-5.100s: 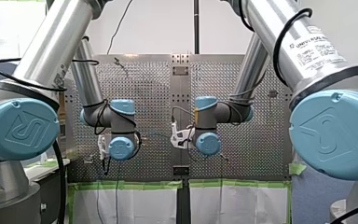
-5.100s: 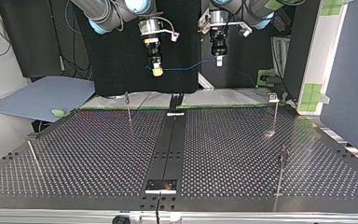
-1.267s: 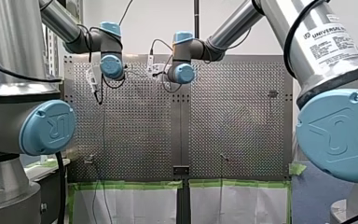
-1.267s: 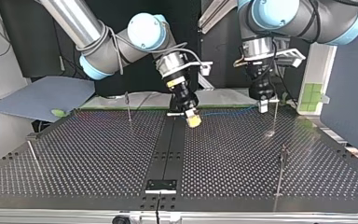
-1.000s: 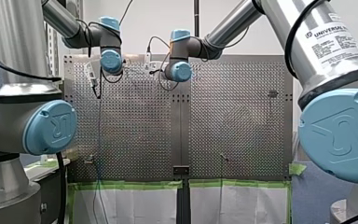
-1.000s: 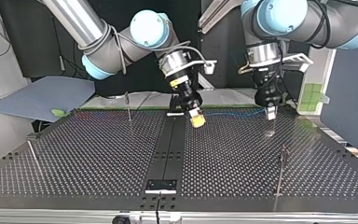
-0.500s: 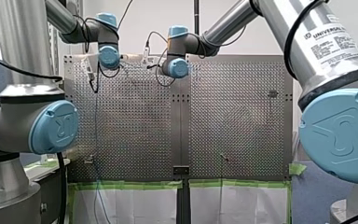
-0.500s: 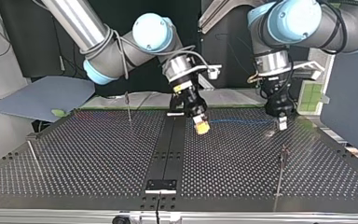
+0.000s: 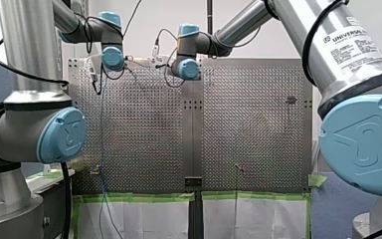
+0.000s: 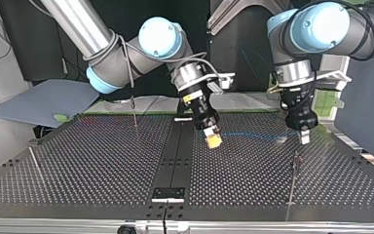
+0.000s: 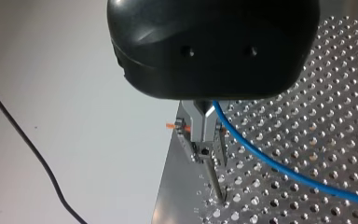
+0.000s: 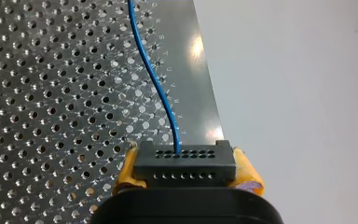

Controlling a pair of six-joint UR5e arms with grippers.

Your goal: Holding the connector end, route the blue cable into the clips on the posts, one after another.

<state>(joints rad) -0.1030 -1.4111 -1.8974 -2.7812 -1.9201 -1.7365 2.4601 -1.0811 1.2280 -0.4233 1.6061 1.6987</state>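
In the top view my right gripper (image 10: 214,140), yellow-padded, hangs high over the perforated table (image 10: 102,165) near its middle. It is shut on a black connector (image 12: 185,163), gripped between the pads in the right wrist view. The blue cable (image 10: 253,135) runs from the connector across to my left gripper (image 10: 303,138) at the view's right, which is shut on it. In the left wrist view the cable (image 11: 284,170) leaves the fingers, and a clip post (image 11: 200,135) stands right under them. The cable's tail (image 9: 102,149) trails toward the front view's bottom.
Thin posts stand at the top view's near right (image 10: 293,170), far left (image 10: 134,111) and near left (image 10: 34,160). A black strip (image 10: 175,156) runs down the table's middle. A grey-blue sheet (image 10: 44,100) lies beyond the far left corner. The table's edge lies close beside both grippers.
Both arms have risen from behind the table and moved nearer and rightward in the top view. The cable stays stretched between the grippers, and my left gripper now hangs over the near right post.
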